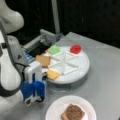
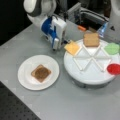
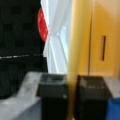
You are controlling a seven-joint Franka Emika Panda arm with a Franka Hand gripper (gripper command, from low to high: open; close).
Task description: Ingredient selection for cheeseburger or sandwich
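My gripper (image 3: 72, 96) reaches sideways to the rim of the round white divided tray (image 2: 87, 75). Its two black fingers (image 3: 53, 95) stand close together with the edge of the yellow cheese square (image 3: 105, 37) between them. Both front views show the gripper (image 1: 45, 74) (image 2: 64, 41) at the cheese square's (image 1: 53, 74) (image 2: 72, 47) outer corner, the cheese still lying in its compartment. A tan bread square (image 1: 43, 60) (image 2: 91, 39) lies in the neighbouring compartment. On the white paper plate (image 1: 55, 107) (image 2: 25, 75) sits the sandwich (image 1: 73, 113) (image 2: 41, 73): a bread square with the dark patty on top.
A green leaf-like piece (image 1: 54, 50) (image 2: 112, 48) and a red disc (image 1: 75, 49) (image 2: 113, 68) lie in other compartments of the tray. A grey metal frame stands behind the tray. The grey table (image 2: 75, 102) drops to dark floor at a front view's bottom left.
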